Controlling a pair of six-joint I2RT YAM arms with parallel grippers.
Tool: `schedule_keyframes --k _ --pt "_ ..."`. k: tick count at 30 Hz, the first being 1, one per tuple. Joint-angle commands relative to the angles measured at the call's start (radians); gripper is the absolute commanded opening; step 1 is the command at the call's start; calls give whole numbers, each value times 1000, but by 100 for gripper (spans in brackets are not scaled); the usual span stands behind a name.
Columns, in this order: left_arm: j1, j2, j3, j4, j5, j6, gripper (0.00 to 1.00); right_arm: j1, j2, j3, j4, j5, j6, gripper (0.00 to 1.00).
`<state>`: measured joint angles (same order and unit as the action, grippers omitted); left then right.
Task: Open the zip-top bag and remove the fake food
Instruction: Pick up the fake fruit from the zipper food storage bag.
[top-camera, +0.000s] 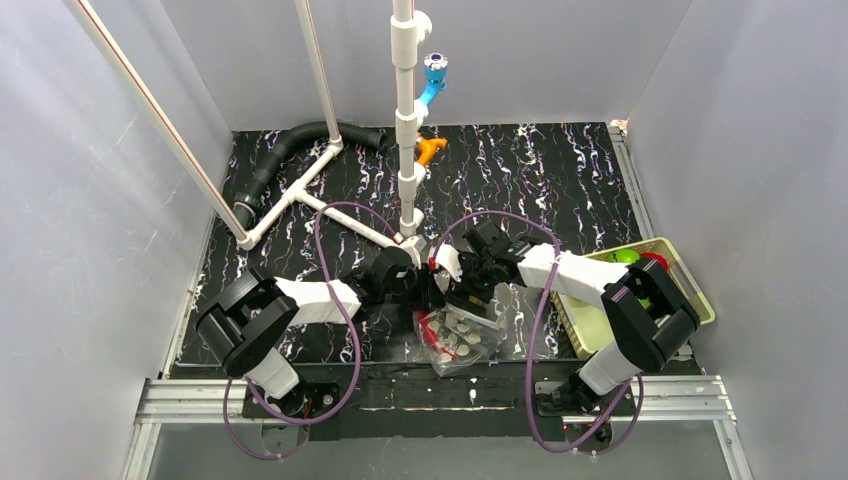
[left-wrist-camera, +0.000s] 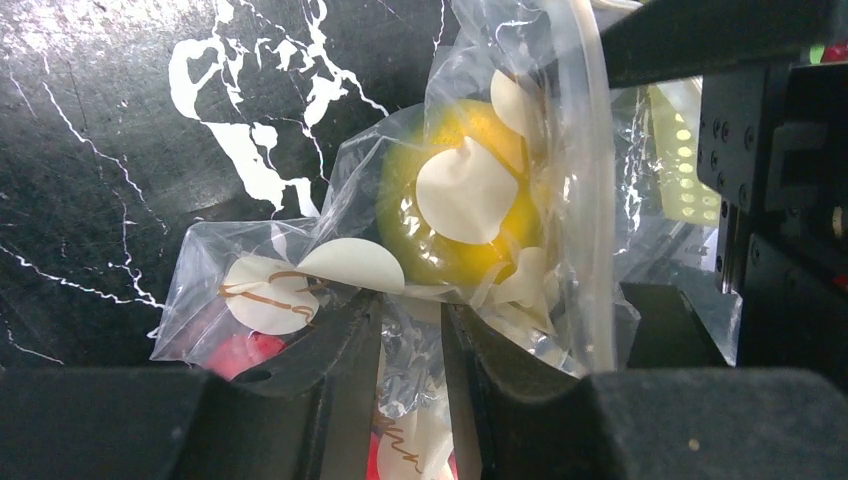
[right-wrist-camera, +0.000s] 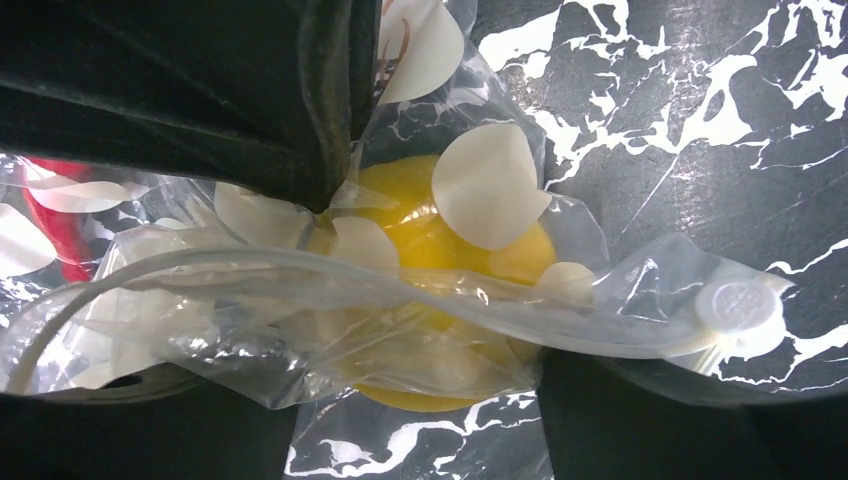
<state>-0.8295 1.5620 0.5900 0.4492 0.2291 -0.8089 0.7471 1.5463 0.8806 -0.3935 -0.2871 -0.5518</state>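
The zip-top bag (top-camera: 462, 340) is clear with whitish dots and lies on the black marbled table near the front edge. Through it show a yellow round fake food piece (left-wrist-camera: 420, 245) and a red piece (left-wrist-camera: 245, 350). My left gripper (left-wrist-camera: 412, 310) is shut on a bunched fold of the bag (left-wrist-camera: 210, 260). My right gripper (right-wrist-camera: 415, 385) stands with its jaws wide apart. The bag's thick top edge (right-wrist-camera: 620, 280) drapes across them and the yellow piece (right-wrist-camera: 420, 235) lies between them. Both grippers (top-camera: 425, 288) (top-camera: 470, 290) meet over the bag's far end.
A pale mesh basket (top-camera: 690, 290) at the right holds green and red pieces. White pipes (top-camera: 405, 120), a black hose (top-camera: 290, 145), an orange fitting (top-camera: 430, 150) and a blue fitting (top-camera: 433, 75) stand behind the arms. Grey walls close in three sides.
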Motion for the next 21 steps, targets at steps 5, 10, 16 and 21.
schedule_keyframes --k 5,10,16,21 --pt "-14 -60 -19 -6 5 -20 29 7 -29 32 16 -17 -9 47" --pt "-12 -168 -70 -74 -82 -18 30 -15 -104 0 -16 -57 -73 32" --pt "3 -301 -120 -166 -170 -2 30 -51 -175 -30 -88 -141 -159 28" --pt "6 -394 -166 -123 -117 14 48 -75 -174 -24 -127 -191 -169 28"
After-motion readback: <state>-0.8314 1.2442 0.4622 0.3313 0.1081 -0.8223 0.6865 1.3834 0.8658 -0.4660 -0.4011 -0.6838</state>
